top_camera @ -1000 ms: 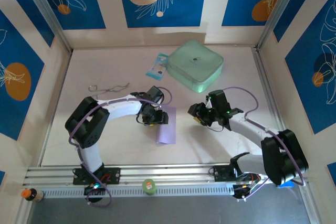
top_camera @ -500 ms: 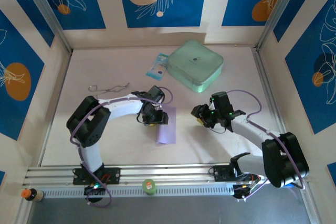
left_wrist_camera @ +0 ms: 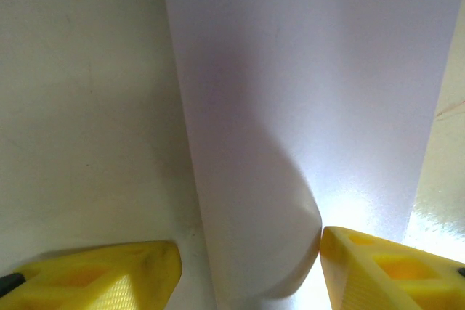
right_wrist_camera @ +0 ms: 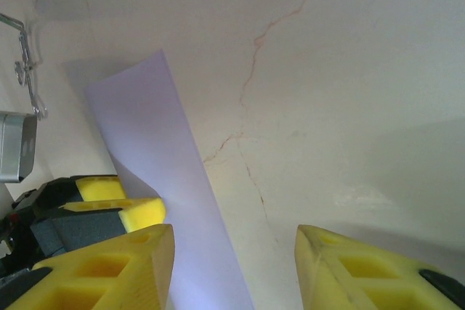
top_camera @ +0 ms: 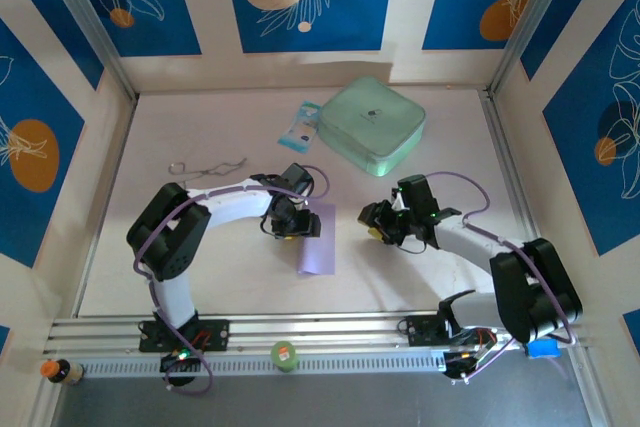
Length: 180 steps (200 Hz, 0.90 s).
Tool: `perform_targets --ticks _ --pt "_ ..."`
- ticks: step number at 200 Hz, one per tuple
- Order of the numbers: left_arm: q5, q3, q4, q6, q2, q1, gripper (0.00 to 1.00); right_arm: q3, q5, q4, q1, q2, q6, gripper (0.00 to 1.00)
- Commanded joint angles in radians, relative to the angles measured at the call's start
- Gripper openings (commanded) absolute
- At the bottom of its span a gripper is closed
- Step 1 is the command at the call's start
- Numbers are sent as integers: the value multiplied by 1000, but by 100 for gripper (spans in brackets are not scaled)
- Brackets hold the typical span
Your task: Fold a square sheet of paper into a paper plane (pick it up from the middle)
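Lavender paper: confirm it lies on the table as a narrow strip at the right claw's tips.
No. The lavender paper lies on the table as a narrow strip at the tips of the left claw; the top view shows it, with the right claw apart from it.

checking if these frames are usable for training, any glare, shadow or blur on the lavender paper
Left wrist view: the paper is blown out to white down by the fingers, with a soft shadow higher up. Right wrist view: evenly lit, paper edge and cracks in the table sharp. Top external view: even light, paper small but crisp.
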Motion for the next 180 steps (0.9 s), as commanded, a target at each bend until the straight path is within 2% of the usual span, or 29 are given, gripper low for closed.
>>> perform_targets --ticks 1,47,93,128,139,180 --pt "-73 -43 27 12 102 4 62 34 -57 23 9 19 -24 44" --pt "-65 -40 32 13 105 4 62 72 -97 41 43 79 -47 32" --pt "-65 -36 31 14 103 4 62 91 -126 66 61 120 -45 30" --pt "-60 -36 31 18 105 5 62 128 -159 71 87 172 -66 12" --pt "-60 -39 31 19 105 3 62 143 -144 56 101 189 -70 7" --pt "-59 -44 35 23 108 4 62 159 5 60 206 221 -59 1"
